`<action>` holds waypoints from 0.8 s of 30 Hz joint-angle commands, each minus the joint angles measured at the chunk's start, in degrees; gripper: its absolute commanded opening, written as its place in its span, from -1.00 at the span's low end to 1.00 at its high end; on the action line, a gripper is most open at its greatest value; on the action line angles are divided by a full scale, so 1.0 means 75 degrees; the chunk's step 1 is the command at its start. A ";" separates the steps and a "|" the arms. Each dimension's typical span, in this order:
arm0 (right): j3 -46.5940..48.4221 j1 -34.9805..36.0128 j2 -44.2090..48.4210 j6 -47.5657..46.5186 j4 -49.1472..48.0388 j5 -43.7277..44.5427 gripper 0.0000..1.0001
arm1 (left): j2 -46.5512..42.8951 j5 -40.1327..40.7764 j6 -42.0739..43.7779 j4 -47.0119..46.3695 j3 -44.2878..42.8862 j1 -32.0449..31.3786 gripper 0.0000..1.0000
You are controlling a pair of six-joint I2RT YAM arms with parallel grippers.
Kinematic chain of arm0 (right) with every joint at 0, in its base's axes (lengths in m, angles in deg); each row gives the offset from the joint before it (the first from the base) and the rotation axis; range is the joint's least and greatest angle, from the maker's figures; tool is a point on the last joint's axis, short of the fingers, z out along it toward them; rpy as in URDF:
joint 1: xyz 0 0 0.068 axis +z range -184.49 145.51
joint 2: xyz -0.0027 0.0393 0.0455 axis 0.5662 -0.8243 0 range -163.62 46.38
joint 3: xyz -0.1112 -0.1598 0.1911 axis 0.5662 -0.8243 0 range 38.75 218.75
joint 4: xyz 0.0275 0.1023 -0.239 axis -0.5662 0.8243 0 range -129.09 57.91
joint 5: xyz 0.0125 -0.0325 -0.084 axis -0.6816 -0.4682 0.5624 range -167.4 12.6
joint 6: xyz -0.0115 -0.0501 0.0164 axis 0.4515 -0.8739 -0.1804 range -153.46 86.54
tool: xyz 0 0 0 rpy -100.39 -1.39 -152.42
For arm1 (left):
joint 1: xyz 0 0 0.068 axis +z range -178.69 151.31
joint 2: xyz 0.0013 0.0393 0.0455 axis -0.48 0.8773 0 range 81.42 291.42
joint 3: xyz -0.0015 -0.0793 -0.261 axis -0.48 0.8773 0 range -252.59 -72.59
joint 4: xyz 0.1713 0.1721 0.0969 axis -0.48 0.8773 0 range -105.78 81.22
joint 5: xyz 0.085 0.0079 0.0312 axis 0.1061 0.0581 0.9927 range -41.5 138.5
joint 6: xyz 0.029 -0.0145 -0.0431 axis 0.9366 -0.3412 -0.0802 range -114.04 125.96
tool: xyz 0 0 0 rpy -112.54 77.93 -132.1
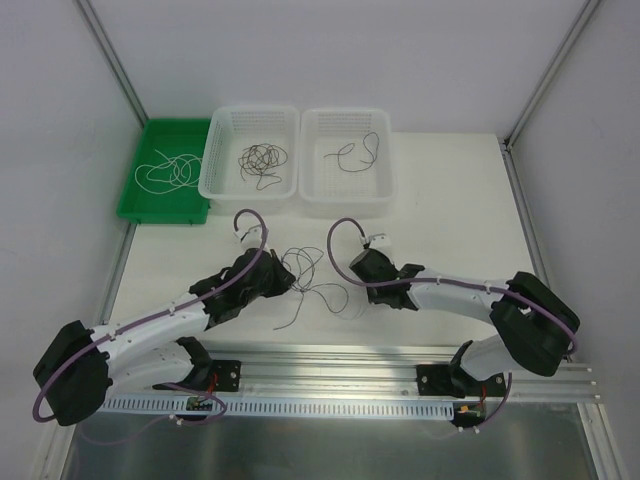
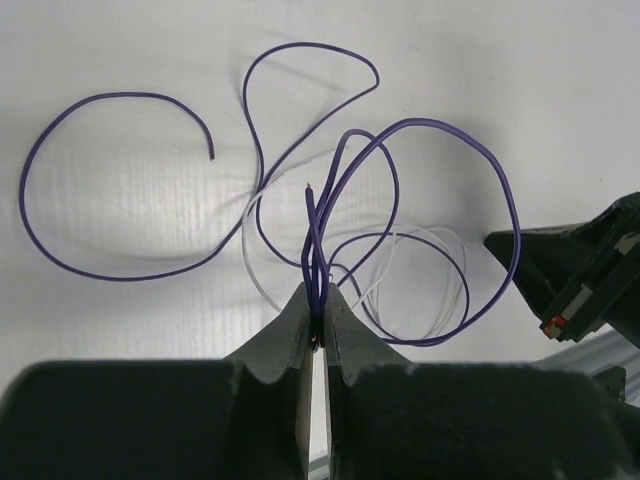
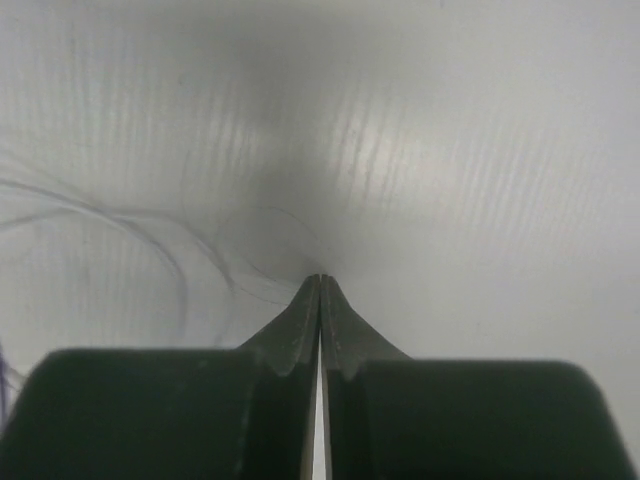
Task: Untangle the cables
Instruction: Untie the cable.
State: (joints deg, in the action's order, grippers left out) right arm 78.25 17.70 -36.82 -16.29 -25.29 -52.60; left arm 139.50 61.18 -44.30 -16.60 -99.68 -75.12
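Note:
The cables (image 1: pixel 308 272) lie in a loose tangle on the white table between my two arms. In the left wrist view they are thin purple loops (image 2: pixel 318 255) crossed with one white wire (image 2: pixel 246 235). My left gripper (image 2: pixel 319 303) is shut on a bunch of purple strands at the tangle's near edge, and from above it (image 1: pixel 288 282) sits at the tangle's left side. My right gripper (image 1: pixel 352 266) is at the tangle's right side. Its jaws (image 3: pixel 320 279) are shut with the tips down at the table. Nothing shows between them, and faint blurred wires (image 3: pixel 150 235) lie to their left.
At the back stand a green tray (image 1: pixel 165 212) with a white wire (image 1: pixel 165 170) and two white baskets (image 1: pixel 215 185) (image 1: pixel 345 205), each holding dark wires. An aluminium rail (image 1: pixel 400 375) runs along the near edge by the arm bases.

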 commanded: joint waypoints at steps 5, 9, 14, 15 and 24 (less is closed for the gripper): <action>-0.0088 -0.0009 0.0826 -0.0179 0.1090 0.0094 -0.99 | -0.0502 0.0383 0.0642 0.0566 0.0062 0.0309 -1.00; -0.0088 0.0108 0.1307 -0.0402 0.0785 -0.0621 -0.59 | -0.0257 0.0102 0.0713 0.0590 -0.0032 0.0320 -1.00; 0.0228 0.0436 0.1425 -0.0554 0.0714 -0.0810 -0.42 | -0.0057 -0.0039 0.0725 0.0578 -0.0079 0.0320 -1.00; 0.0263 0.0448 0.1344 -0.0601 0.0714 -0.0799 -0.36 | -0.0069 -0.0051 0.0725 0.0590 -0.0079 0.0320 -1.00; 0.0591 0.0565 0.0536 -0.1012 0.0082 -0.1525 -0.02 | -0.0198 -0.0110 0.0819 0.0601 -0.0067 0.0332 -1.00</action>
State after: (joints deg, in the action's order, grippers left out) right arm 79.41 21.24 -30.74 -22.31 -21.88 -61.04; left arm 139.00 60.92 -39.56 -12.38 -99.39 -73.20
